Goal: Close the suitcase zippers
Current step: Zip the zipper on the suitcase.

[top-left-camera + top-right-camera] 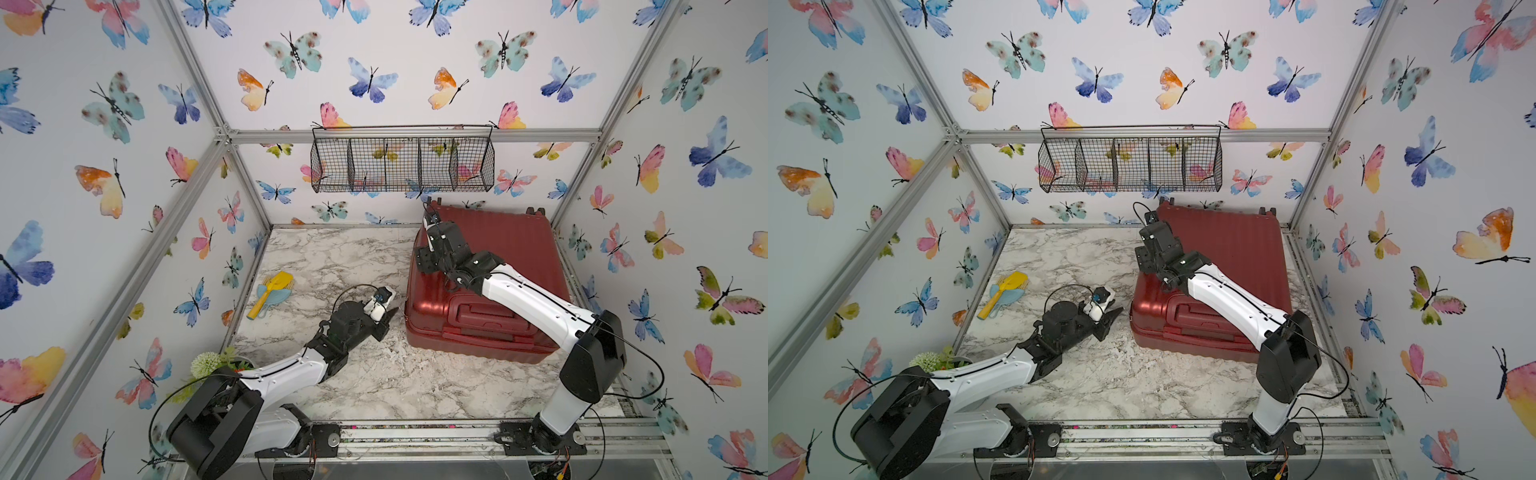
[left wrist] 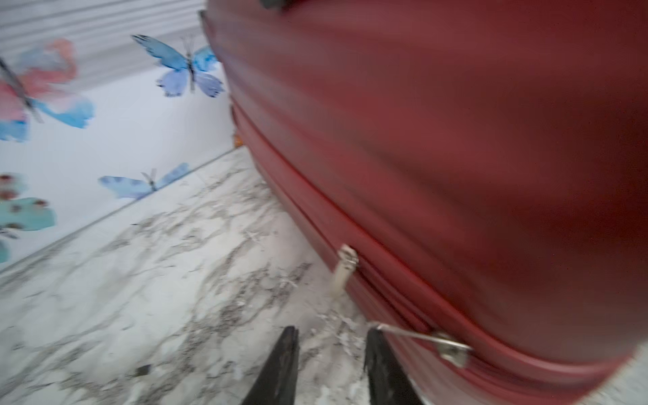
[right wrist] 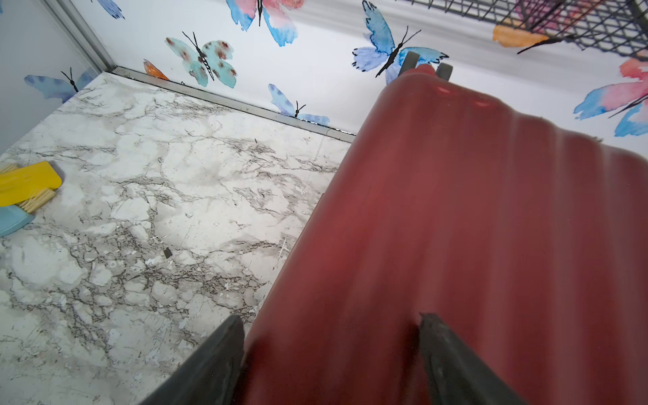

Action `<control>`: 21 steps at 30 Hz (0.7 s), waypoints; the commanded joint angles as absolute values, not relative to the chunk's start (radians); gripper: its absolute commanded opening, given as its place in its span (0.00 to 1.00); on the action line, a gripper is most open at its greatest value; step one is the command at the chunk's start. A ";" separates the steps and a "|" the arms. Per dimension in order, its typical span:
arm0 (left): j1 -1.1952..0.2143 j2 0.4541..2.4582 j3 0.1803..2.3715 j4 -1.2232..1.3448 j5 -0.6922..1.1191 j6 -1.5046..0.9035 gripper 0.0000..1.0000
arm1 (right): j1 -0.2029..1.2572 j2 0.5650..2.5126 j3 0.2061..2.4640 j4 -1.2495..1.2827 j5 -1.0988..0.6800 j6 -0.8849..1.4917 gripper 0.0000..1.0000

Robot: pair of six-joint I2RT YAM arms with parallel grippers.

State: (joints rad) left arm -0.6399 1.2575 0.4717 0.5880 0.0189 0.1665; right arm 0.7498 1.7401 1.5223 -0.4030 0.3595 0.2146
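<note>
Suitcase likely stiff, slick; pinch thin zipper pull. Left claw parted, empty; right claw wide.

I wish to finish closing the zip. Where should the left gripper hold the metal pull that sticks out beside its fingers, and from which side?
Probably the thin tab of the pull, near its free end, not the slider. Come from the table side: the tab juts off the suitcase toward the left gripper, whose jaws stand apart there.
</note>
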 commanded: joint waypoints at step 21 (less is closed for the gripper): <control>-0.749 1.129 0.638 0.093 0.005 0.231 0.54 | 0.705 1.859 1.345 -0.860 0.123 0.161 0.79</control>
